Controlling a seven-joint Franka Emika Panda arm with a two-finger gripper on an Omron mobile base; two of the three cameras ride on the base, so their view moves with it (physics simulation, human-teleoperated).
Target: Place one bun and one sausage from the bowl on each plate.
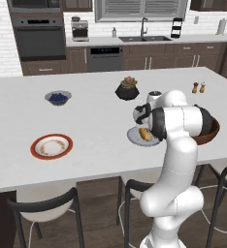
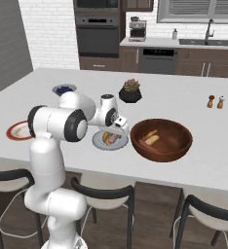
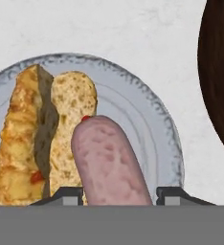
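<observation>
Pink sausage (image 3: 111, 160) clamped in the tool (image 3: 118, 194) over the grey plate (image 3: 147, 115), split bun (image 3: 47, 134) lying on that plate, brown bowl (image 2: 161, 139) just beside it holding more food, red-rimmed plate (image 1: 51, 146) well apart on the desk (image 1: 96, 131)

No legible text or labels.

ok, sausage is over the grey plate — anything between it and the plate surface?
Part of the bun. The sausage sits between the gripper fingertips above the grey plate; the bun lies beside it, left in the hand view, reaching partly underneath.
</observation>
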